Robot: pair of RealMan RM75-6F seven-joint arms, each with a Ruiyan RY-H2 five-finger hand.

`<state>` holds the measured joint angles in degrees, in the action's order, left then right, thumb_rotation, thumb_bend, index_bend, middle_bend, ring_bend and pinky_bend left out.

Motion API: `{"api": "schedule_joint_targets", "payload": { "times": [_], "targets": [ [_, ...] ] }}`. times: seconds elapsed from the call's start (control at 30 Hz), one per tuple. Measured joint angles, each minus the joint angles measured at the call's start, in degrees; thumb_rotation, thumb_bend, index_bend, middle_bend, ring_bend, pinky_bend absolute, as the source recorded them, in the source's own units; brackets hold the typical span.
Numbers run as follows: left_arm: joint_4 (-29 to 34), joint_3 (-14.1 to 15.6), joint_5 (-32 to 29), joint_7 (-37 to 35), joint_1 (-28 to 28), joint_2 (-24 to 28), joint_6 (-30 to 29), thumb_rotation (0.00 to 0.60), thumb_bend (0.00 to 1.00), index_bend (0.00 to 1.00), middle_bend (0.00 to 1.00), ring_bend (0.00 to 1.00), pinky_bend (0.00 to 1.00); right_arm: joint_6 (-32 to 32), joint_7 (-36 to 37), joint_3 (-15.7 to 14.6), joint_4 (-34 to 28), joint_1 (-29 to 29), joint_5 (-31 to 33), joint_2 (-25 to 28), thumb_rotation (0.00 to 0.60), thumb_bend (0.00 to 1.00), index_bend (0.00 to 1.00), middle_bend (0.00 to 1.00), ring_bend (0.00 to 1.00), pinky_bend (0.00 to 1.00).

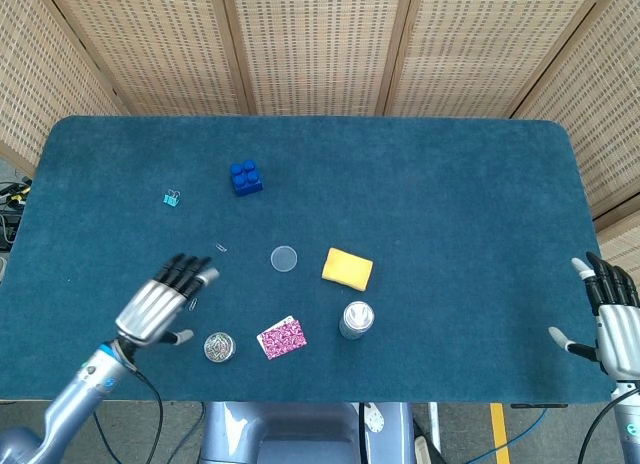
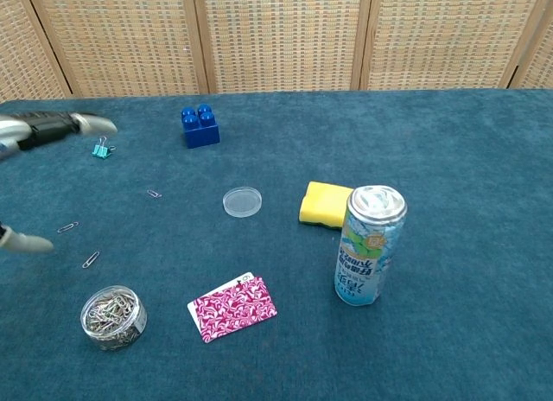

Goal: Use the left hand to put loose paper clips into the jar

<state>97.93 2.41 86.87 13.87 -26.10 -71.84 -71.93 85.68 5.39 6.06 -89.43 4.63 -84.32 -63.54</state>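
Head view: the left hand (image 1: 158, 302) is seen raised above the blue table (image 1: 450, 184), its fingers stretched out and apart, with nothing held in it. The jar (image 1: 218, 346), full of clips, is found just at 4 o'clock of that hand, apart from it. One loose paper clip (image 1: 221, 248) lies at 1 o'clock of the hand; another clip (image 1: 192, 304) shows just beside the hand's right edge. A pink patterned card (image 1: 282, 337) lies near the jar at 3 o'clock of it, and a drink can (image 1: 356, 319) stands upright further along the same line. A yellow sponge (image 1: 347, 269) is placed at 12 o'clock of the can, with a clear round lid (image 1: 284, 258) at 9 o'clock of the sponge. A blue brick (image 1: 246, 177) and a teal binder clip (image 1: 172, 198) are set further back. The right hand (image 1: 612, 319) is seen at the far right edge, fingers extended and spread, empty.

Chest view: only the left hand's fingertips (image 2: 86, 124) and thumb tip enter from the left edge, nothing being held between them. The jar (image 2: 113, 317) stands at the lower left. Three loose clips lie at 12 o'clock of it: one (image 2: 91, 259) near, one (image 2: 67, 227) beyond, one (image 2: 154, 194) further back.
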Motion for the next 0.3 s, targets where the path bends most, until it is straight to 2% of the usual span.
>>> {"api": "schedule_joint_targets", "payload": {
  "times": [0.13, 0.3],
  "targets": [
    [4.09, -1.68, -3.44, 0.13, 4.96, 3.42, -6.68, 0.6, 0.0, 0.0, 0.0, 0.0, 0.0, 0.21, -0.17, -0.08, -0.09, -0.01, -0.33, 0.0, 0.6, 0.0, 0.06, 0.0, 0.0, 0.0],
    [7.91, -1.8, -5.91, -0.02, 10.43, 7.91, -12.69, 0.6, 0.0, 0.0, 0.0, 0.0, 0.0, 1.04, -0.74, -0.27, -0.69, -0.4, -0.85, 0.43, 0.6, 0.0, 0.06, 0.0, 0.0, 0.0]
  ]
}}
